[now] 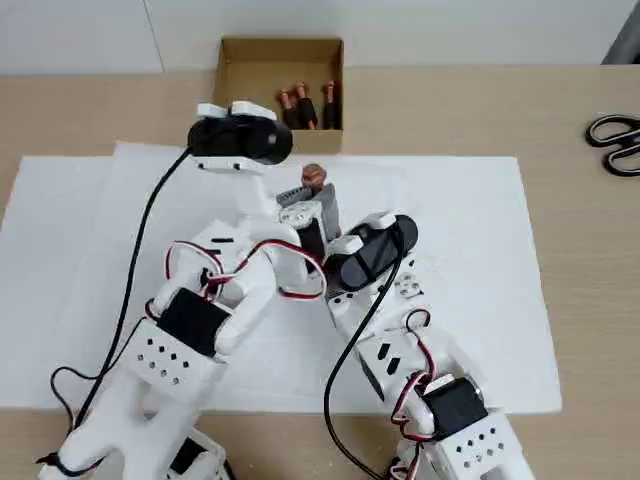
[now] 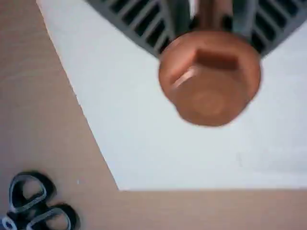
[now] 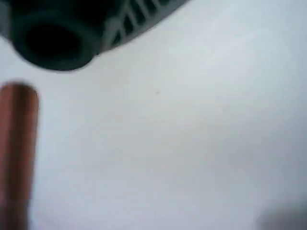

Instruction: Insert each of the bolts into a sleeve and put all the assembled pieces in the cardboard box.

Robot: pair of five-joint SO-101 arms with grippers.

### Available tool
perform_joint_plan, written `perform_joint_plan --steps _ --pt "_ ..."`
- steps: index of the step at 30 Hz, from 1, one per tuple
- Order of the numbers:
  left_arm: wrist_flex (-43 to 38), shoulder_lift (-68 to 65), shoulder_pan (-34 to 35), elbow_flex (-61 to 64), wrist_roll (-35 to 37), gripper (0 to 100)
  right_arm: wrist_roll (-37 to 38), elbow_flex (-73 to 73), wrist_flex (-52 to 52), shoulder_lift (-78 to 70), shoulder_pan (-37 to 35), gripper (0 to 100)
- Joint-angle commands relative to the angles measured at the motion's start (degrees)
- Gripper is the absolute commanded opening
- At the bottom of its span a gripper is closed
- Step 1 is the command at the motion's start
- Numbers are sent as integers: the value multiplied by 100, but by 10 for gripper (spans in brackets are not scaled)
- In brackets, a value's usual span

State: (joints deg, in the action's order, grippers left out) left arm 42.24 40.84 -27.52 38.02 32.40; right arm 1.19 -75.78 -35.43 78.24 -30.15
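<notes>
tabletop (image 1: 560,110): light wood, evenly lit | sheet (image 1: 470,260): white, laid flat over the middle, wood left bare along the far and right sides | wall (image 1: 450,30): white, met at the tabletop's far edge, crossed by one vertical seam | scissors (image 1: 615,142): laid on bare wood by the right edge

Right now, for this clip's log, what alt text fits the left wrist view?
A copper bolt, hexagonal head toward the camera, is clamped between the grey ribbed fingers of the left tool above a white sheet. Black scissors lie on the tan table beyond the sheet's corner.
</notes>
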Motion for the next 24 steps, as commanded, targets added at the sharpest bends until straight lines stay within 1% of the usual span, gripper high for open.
perform_joint_plan --steps 1,7,14,24 --pt "44 229 -18 -242 -26 7 -79 316 145 -31 13 4" --pt "70 237 -26 -242 -26 7 -79 316 145 -31 13 4" --pt "624 237 -44 -708 -26 7 -79 316 145 -31 13 4" --pt "668 202 -53 -690 -26 7 -79 316 145 -31 13 4"
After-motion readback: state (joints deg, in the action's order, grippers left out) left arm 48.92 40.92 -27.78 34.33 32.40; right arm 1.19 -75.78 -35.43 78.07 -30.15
